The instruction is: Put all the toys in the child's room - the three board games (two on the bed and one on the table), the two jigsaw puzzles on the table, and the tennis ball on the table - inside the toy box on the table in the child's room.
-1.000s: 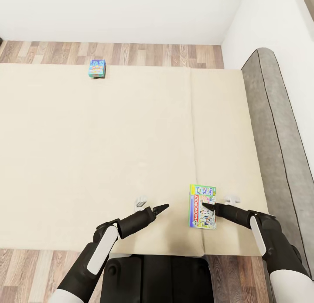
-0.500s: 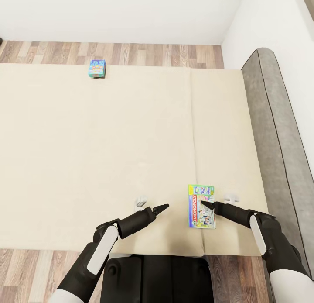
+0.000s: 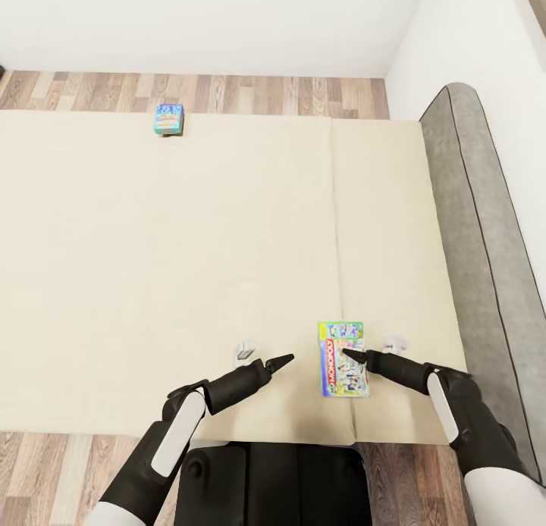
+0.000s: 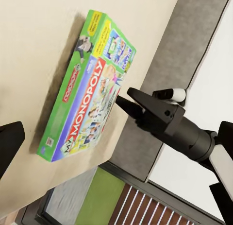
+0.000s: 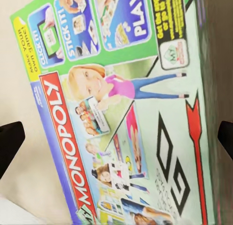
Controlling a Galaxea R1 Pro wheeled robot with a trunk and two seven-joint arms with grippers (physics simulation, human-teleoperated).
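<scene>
A green-white-red Monopoly board game (image 3: 342, 359) lies flat on the cream bed (image 3: 189, 245) near its front edge. My right gripper (image 3: 356, 355) is open and low over the box's right half. In the right wrist view the box lid (image 5: 121, 118) lies between the two spread fingertips (image 5: 9, 147). My left gripper (image 3: 274, 361) is open and hovers a short way left of the box, apart from it. In the left wrist view the Monopoly box (image 4: 85, 103) shows with the right gripper (image 4: 125, 97) at its edge. A smaller blue board game (image 3: 168, 119) lies at the bed's far edge.
A grey padded headboard (image 3: 478, 230) runs along the bed's right side, against a white wall (image 3: 470, 41). Wooden floor (image 3: 265, 94) shows beyond the bed and at my base. The wide mattress lies bare between the two boxes.
My right gripper has moved a little to the left, and the Monopoly box has slid left with it. The left arm and the blue box have not moved.
</scene>
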